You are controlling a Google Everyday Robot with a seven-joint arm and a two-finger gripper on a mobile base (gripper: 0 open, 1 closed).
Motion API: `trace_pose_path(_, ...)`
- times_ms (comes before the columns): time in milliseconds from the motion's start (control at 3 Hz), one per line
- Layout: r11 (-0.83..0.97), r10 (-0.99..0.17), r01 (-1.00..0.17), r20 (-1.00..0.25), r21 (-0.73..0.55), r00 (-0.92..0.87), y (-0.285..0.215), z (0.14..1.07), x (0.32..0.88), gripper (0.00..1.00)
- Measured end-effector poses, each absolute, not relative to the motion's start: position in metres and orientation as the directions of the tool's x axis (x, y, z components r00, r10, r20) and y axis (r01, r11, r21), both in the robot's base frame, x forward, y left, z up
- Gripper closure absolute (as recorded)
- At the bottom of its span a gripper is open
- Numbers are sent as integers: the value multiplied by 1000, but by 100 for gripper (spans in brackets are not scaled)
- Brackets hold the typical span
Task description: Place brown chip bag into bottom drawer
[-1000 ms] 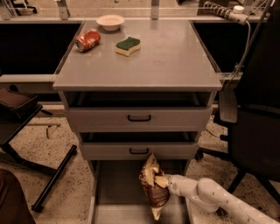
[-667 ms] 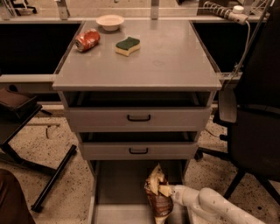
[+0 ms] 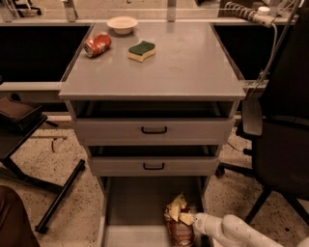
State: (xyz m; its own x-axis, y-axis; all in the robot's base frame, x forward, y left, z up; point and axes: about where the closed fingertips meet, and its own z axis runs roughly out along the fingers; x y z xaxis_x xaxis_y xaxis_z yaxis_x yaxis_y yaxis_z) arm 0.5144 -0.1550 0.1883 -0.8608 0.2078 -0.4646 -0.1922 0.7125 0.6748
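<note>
White arm, smooth and rounded, plain all over!
And there's the tool, a pale cream-white stub touching the brown chip bag over the bottom drawer; just right of it a rounded joint, then the arm swells into fat, glossy white tube-shaped segments.

Setting: an office or lab workspace.
Furniture: a grey metal drawer cabinet stood in front of a long counter, and a black office chair stood at its right.
Floor: speckled hard flooring.
Wiring: a white power strip lay on the rear ledge.
Cabinet top: a bowl, a red soda can and a sponge.
Gripper: the gripper was low over the bottom drawer, against the brown chip bag.
</note>
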Motion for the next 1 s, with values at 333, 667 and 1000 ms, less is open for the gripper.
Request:
trace_pose_path(333,712,208,-192,-465,675,-861,-155,190,516,100)
trace_pose_path(667,707,199,-193,-453,680,-869,-154,186,516,100)
trace_pose_path(1000,707,198,-193,-452,680,-870,-155,187,517,100)
